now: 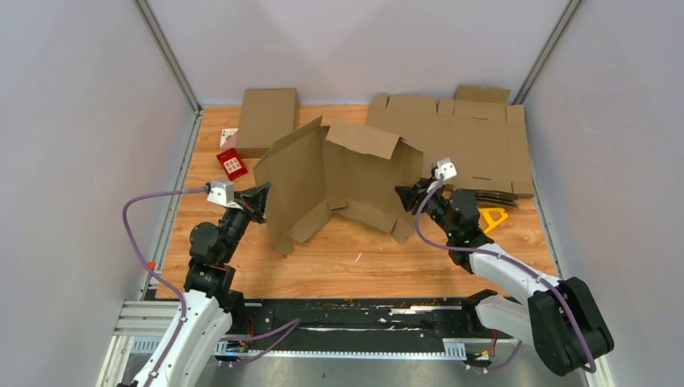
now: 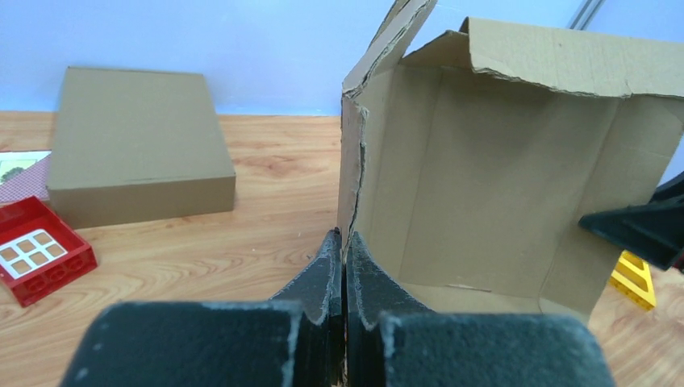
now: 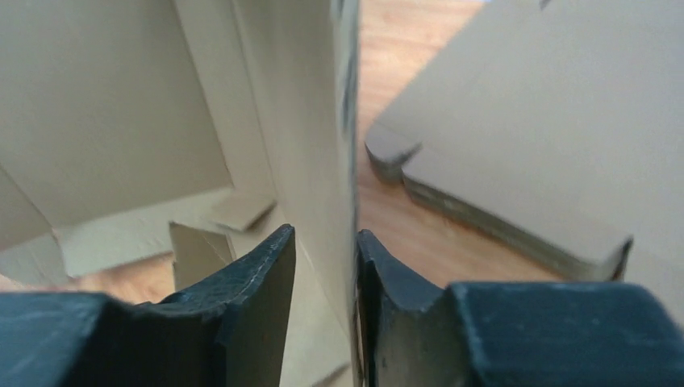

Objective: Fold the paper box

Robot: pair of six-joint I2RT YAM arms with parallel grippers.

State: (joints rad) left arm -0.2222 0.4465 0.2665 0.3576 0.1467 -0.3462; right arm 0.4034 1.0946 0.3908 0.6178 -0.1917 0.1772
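Two arms flank the paper box [image 1: 355, 181], which stands half-raised mid-table, one arm on each side wall.

From the top view, I have the left gripper [image 1: 262, 197] at the box's left wall and the right gripper [image 1: 403, 193] at its right wall. I judge this keeps both sides upright while the floppy front and back panels are dealt with. The pile of flat blanks [image 1: 476, 137] lies behind, apart from the box. On the left wrist view, the jaws are pressed together on the wall's raw edge, pinching it so that side cannot fall. On the right wrist view, the jaws stand partly spread astride the right wall. The card lies against one pad with a gap at the other, so I can't call it a firm grip.
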